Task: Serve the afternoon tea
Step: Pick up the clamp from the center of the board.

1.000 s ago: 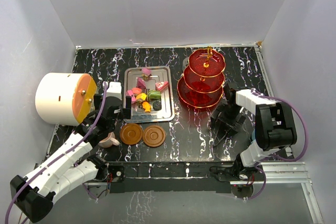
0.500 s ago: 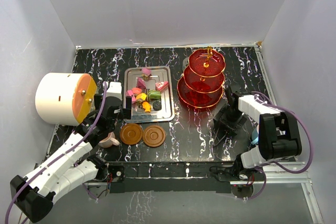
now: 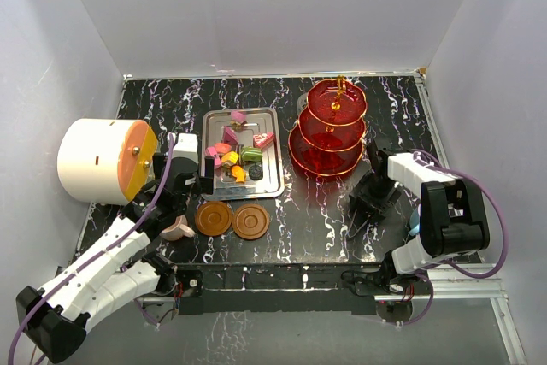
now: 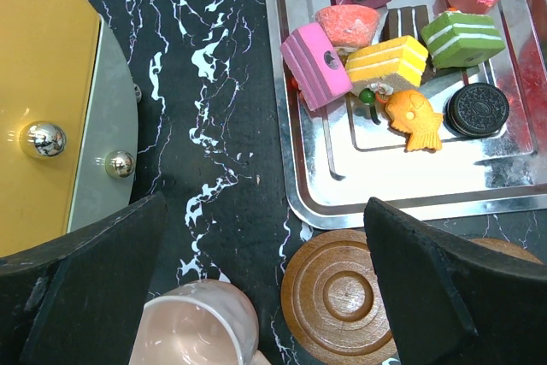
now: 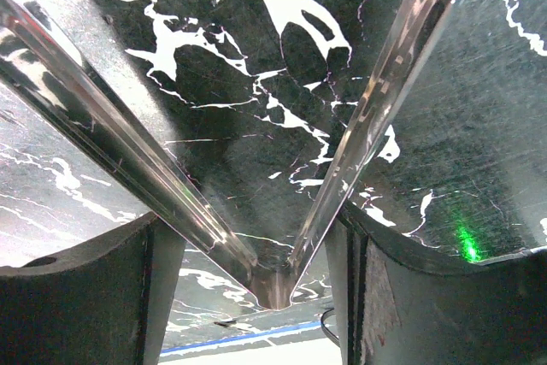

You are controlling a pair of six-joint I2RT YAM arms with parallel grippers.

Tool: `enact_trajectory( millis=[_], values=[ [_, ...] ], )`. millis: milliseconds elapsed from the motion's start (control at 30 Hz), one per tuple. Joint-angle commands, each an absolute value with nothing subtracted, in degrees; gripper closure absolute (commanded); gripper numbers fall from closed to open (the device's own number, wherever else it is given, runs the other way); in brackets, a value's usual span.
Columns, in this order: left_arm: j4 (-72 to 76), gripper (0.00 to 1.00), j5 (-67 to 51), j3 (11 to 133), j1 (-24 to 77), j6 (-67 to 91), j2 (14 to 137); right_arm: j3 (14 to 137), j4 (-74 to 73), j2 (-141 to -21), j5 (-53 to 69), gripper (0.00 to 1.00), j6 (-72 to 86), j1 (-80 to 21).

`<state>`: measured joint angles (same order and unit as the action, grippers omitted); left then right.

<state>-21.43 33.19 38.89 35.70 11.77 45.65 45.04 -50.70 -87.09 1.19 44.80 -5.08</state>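
My right gripper [image 3: 365,201] [image 5: 256,237] is low over the table, right of the red three-tier stand [image 3: 329,130], with its fingers closed against the two arms of shiny metal tongs [image 5: 376,100] [image 3: 354,221]. My left gripper [image 3: 192,185] [image 4: 265,297] hangs open above the pink cup [image 4: 192,331] [image 3: 177,228] and the left brown saucer [image 4: 342,297] [image 3: 214,218]. The second saucer [image 3: 250,222] lies beside it. Colourful sweets [image 4: 376,57] [image 3: 232,153] lie on the steel tray. The blue cup [image 3: 414,225] peeks out behind the right arm.
The steel tray [image 3: 272,185] [image 4: 295,168] sits left of the stand. A big white drum with an orange face [image 3: 98,160] [image 4: 43,100] stands at the far left. White walls enclose the black marbled table [image 3: 308,220].
The right gripper's fingers have narrowed onto the tongs, and the right arm has shifted slightly. The left arm has not moved.
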Motion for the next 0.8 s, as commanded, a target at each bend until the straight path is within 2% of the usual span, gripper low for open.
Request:
enact_trajectory(
  millis=[0, 300, 433, 767],
  values=[
    [-21.18, 0.01, 33.24, 39.72, 35.32, 11.78, 44.82, 40.58, -38.52, -90.69, -0.09, 0.40, 44.99, -5.18],
    [-21.35, 0.01, 33.12, 39.71, 35.33, 11.87, 44.82, 42.86, -39.18, -91.18, 0.59, 0.47, 44.32, -5.41],
    [-21.20, 0.01, 33.13, 39.58, 35.33, 11.87, 45.06, 43.91, -42.00, -81.56, 1.00, 0.51, 45.29, -5.44],
    [-21.01, 0.01, 32.61, 39.79, 35.33, 11.69, 45.87, 52.27, -55.98, -62.78, -3.61, 0.50, 47.81, -5.43]
  ],
)
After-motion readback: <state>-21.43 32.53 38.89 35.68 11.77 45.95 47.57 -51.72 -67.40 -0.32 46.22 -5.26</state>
